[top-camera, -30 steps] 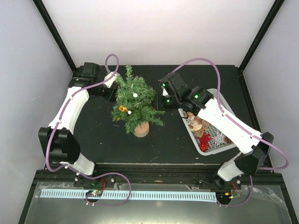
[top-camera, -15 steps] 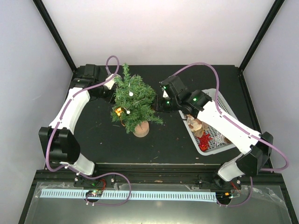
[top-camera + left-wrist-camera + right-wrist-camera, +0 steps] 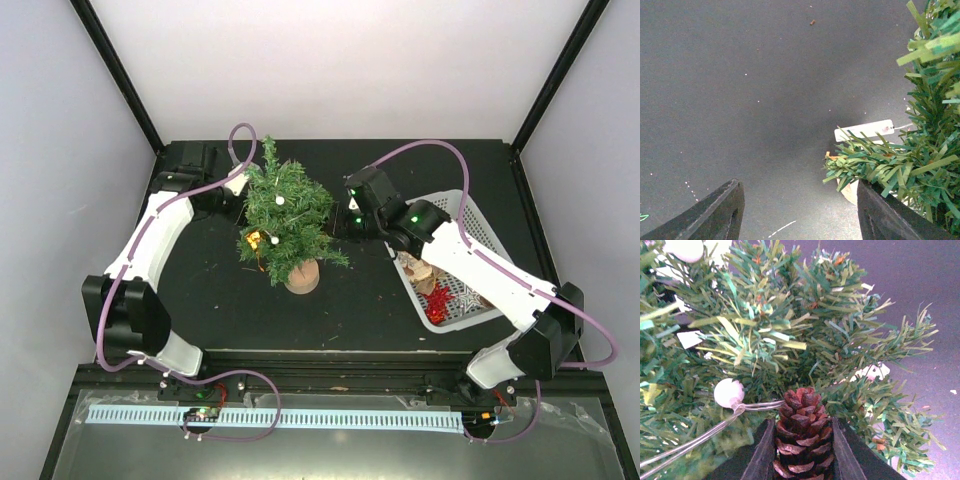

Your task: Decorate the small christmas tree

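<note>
On the black table, nearest the arm bases and toward the right edge, sits a white mesh basket. In its near end lie a red star and a silver star, with brownish ornaments further in that are too small to make out.

Left of the basket, around the middle of the table, the small christmas tree stands upright on its light-wood stump base. A gold ornament hangs on its near-left branches, and white beads sit among the needles.

The right arm reaches from the near right corner over the basket to the tree's right side. The right gripper is closed narrowly on a brown pine cone, which stands upright between the two dark fingers. The tip of the cone touches the tree's lower branches. Just left of the cone, one white bead sits on a thin clear wire that runs down and off to the left.

Further back, the left arm arcs along the left edge to the tree's far-left side. The left gripper hangs over bare table with its jaws standing wide and nothing between them. Its right finger is just beside the outer branches. A small white tag shows behind those branches.
</note>
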{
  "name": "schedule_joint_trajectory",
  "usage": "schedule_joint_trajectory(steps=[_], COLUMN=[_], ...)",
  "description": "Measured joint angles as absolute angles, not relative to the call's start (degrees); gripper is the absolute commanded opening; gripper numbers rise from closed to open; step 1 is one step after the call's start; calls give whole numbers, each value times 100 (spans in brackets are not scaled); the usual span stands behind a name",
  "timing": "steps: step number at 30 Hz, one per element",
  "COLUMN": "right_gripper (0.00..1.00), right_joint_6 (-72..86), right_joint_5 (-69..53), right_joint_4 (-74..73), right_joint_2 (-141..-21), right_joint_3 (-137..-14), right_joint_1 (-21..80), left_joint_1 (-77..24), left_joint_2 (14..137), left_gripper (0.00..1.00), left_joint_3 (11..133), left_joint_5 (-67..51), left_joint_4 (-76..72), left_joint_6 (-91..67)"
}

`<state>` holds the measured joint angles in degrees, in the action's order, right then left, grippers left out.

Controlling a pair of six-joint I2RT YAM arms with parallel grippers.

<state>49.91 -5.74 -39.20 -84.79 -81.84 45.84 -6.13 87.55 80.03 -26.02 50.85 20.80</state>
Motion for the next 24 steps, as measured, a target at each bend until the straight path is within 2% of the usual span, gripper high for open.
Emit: schedule_joint_trajectory(steps=[24], right_gripper=[34], right_joint_6=[5354], right_joint_5=[-233], right_joint_4=[-3809], right_joint_2=[-8617], right_joint_3=[-8302], right_joint_1=[4591], left_joint_1=[-646], left_joint_2=[8510], left_gripper=[63], left_joint_3=[7631], left_joint_5=[-2735], left_joint_4=[4974], left_joint_6=[2029])
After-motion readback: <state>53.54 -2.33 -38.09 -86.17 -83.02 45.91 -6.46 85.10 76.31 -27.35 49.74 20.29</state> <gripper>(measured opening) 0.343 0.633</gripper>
